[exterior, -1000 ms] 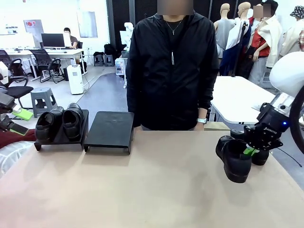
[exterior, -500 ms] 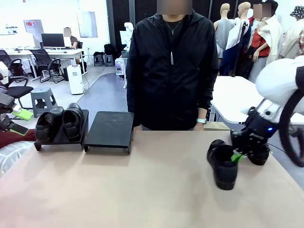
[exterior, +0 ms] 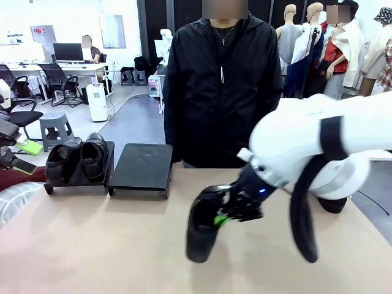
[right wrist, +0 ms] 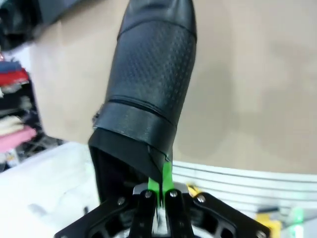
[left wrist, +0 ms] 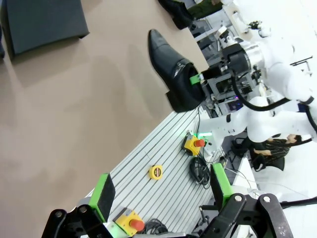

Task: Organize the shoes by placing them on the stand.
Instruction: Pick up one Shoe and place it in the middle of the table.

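**Third shoe in transit toward the stand**

Over the last second the right tool (exterior: 219, 219) has swung from the bench (exterior: 92, 245) end farthest from the stand to about mid-bench. It brings the carried shoe (exterior: 201, 236) with it, toe pointing to the far side of the bench and apparently clear of the surface. The shoe is now near the empty stand unit (exterior: 142, 165), on its right.

Judgement: transport mostly done, placing remains.

Two shoes (exterior: 78, 159) fill the other unit, just left of the empty one. The fourth shoe (exterior: 335, 205) waits well away from the stand, partly behind the arm.

Right wrist view adds: pads pinched narrow on the shoe's heel collar.

Left wrist view adds: left tool (left wrist: 162, 188) spread wide, holding nothing.
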